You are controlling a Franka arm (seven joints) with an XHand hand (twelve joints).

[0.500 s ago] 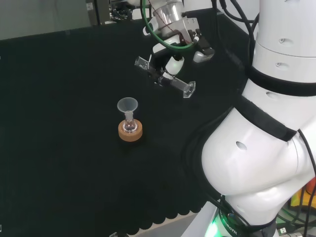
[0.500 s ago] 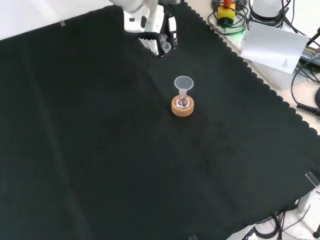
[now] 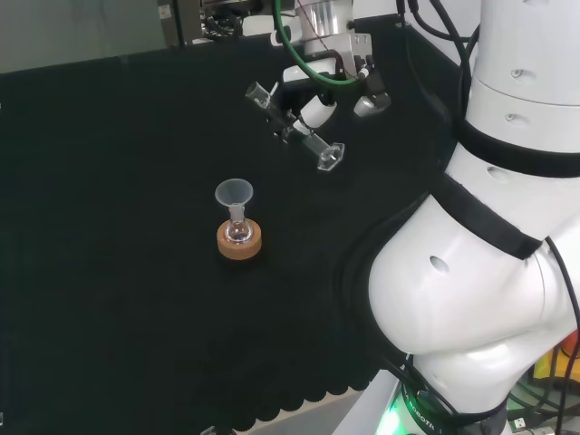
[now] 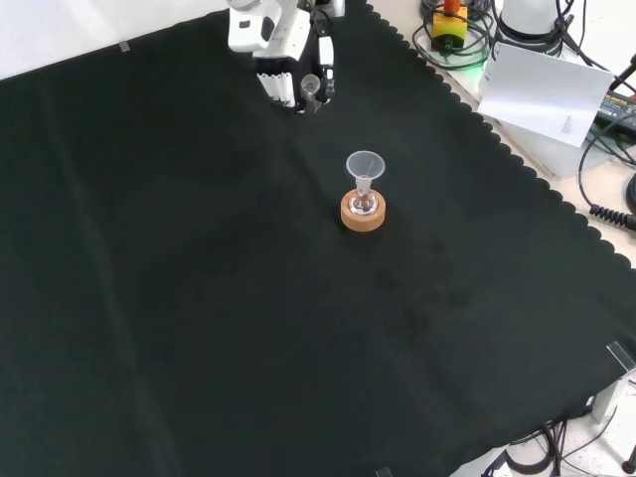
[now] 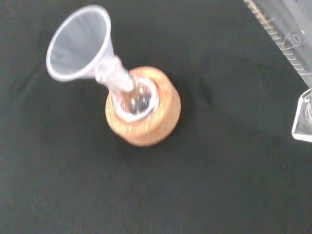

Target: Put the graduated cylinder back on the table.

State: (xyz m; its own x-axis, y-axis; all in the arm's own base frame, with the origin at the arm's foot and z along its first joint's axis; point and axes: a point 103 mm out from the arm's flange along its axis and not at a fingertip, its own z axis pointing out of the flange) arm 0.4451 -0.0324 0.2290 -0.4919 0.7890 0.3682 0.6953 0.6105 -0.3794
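Head view: the hand sits up above the black cloth near the far side of the bench, fingers curled round the clear graduated cylinder. The cylinder is tilted hard, almost lying over, open mouth up-left, flat foot down-right, clear of the cloth, not resting on anything. Below and left of it, well apart, a small round flask sits in a cork ring with a clear funnel stuck in its neck. The arm's white links take the right side. Front view: the hand comes in from the top, fingers pointing down, with the cylinder caught between them, one end showing as a small clear ring just beside the fingertips. The flask on its cork ring with the funnel stands lower and to the right, apart from the hand. Wrist view: funnel, flask and cork ring close up on the cloth; the cylinder shows as a marked clear tube with its hexagonal foot at the picture's edge, off the cork ring.
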